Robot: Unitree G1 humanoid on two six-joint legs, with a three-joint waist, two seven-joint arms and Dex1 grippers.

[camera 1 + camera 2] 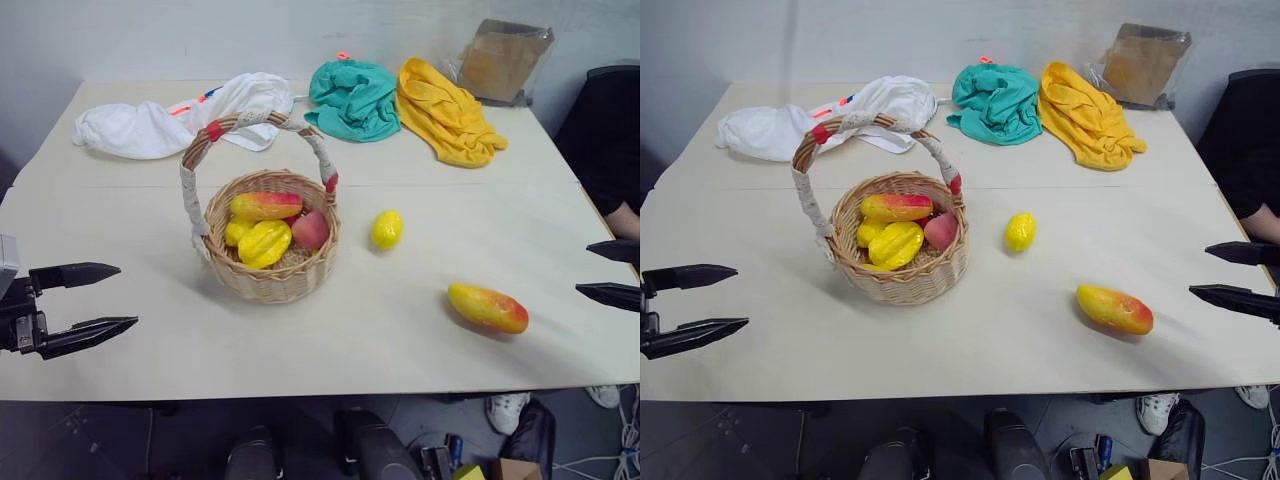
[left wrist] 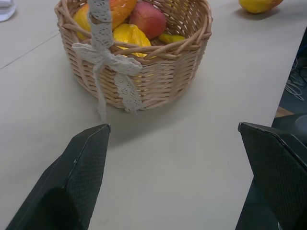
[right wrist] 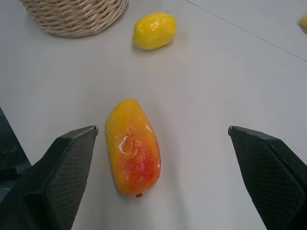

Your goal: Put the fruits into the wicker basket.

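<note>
Mango [image 1: 488, 307] lies nearest on the table [image 1: 380, 330], lemon [image 1: 387, 229] beyond, just right of the wicker basket [image 1: 272, 270] already holding several fruits; left gripper [image 1: 95, 299] and right gripper [image 1: 607, 271] hover empty, fingers spread.

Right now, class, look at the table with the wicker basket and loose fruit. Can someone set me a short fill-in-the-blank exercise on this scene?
1. The small oval yellow lemon lies on the table beside the round tan woven ____, not inside it.
2. The long yellow-orange mango with a red blush lies nearest the ____ gripper.
3. Both the left gripper and the right gripper have their fingers ____.
4. Between the white cloth and the yellow cloth lies a ____ cloth.

Missing words: basket; right; open; teal
</note>
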